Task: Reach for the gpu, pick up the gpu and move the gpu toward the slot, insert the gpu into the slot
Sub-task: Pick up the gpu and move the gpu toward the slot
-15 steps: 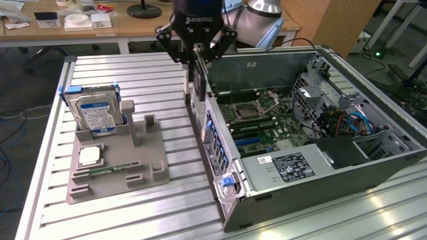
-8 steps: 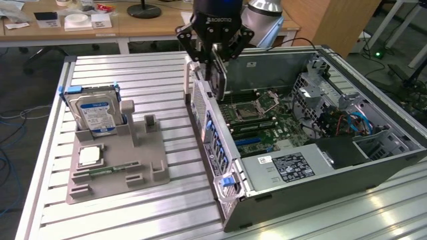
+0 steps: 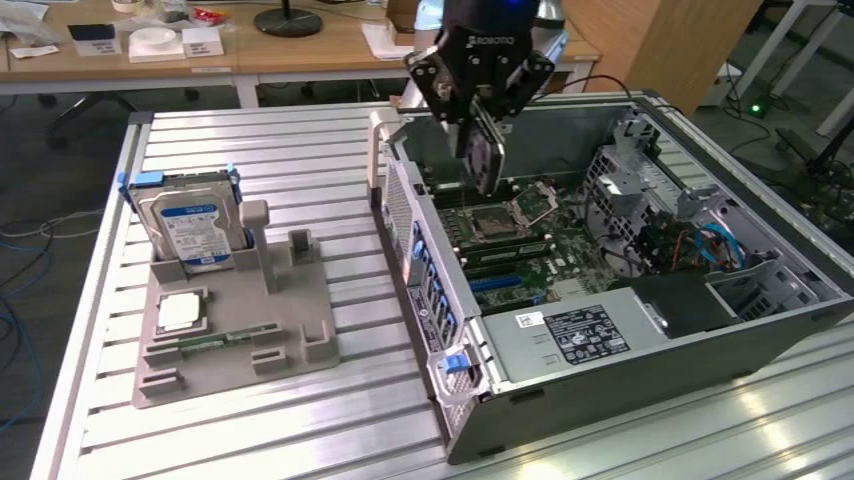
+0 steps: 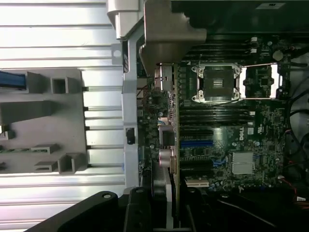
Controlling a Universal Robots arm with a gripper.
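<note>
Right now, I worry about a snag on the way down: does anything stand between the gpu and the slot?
Nothing visible does. The gripper holds the gpu upright over the open case, above the motherboard, and the slot lies uncovered with no cable across it.
</note>
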